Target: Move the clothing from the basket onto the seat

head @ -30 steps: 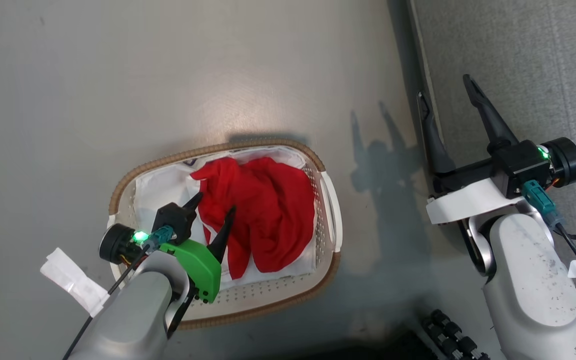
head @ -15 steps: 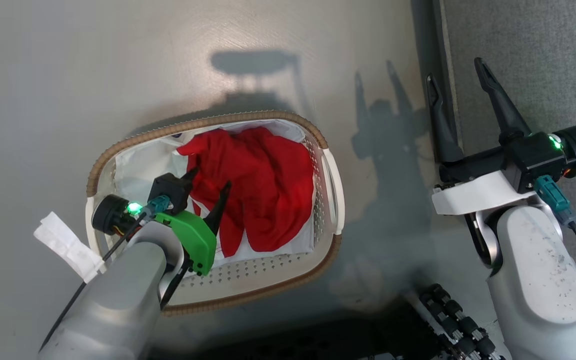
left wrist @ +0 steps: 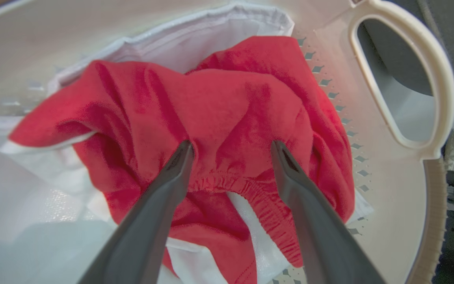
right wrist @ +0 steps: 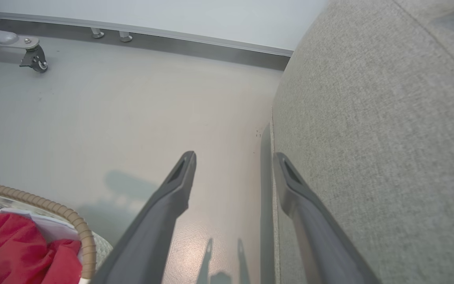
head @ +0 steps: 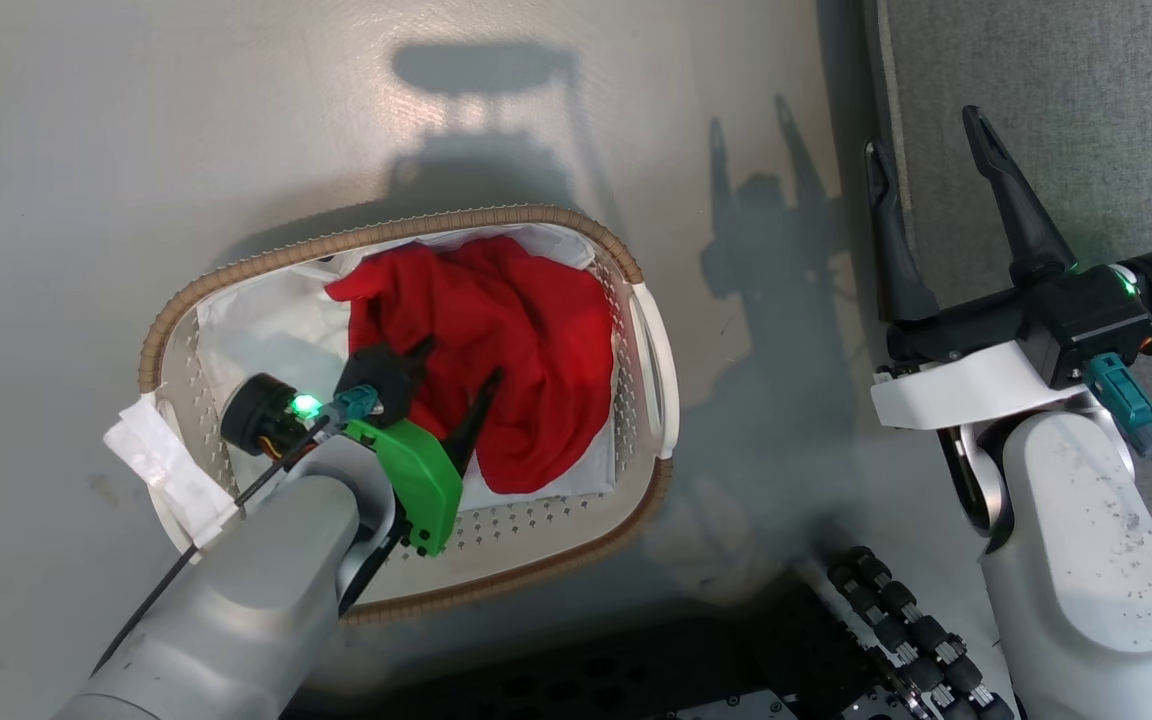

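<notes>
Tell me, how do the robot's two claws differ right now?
The left gripper reaches into the basket, touching the red clothing; the right gripper hangs at the edge of the grey seat. The left wears a green bracket, the right a white bracket. Both stand open, holding nothing.

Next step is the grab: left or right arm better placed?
Left. The left gripper sits open inside the basket, straddling the red clothing. The right gripper hangs open beside the seat, away from the basket.
</notes>
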